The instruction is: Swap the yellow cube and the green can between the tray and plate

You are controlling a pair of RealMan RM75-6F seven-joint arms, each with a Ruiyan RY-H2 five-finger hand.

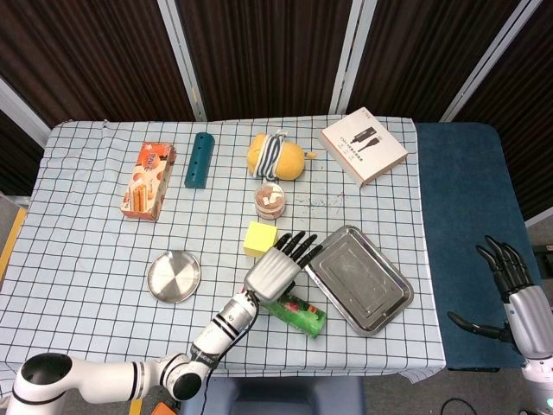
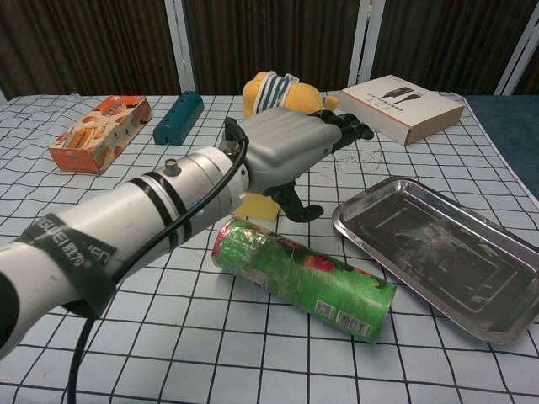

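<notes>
Here, the green can (image 2: 301,277), a glossy printed cylinder, lay on its side on the checked tablecloth (image 1: 86,251), between the round metal plate (image 1: 173,276) and the rectangular steel tray (image 1: 359,279). The matte yellow cube (image 1: 258,239) sat on the cloth just beyond it. The left hand (image 2: 290,147) hovered above both, palm down, fingers extended and spread, holding nothing. The right hand (image 1: 510,281) was off the table, fingers apart, empty.
</notes>
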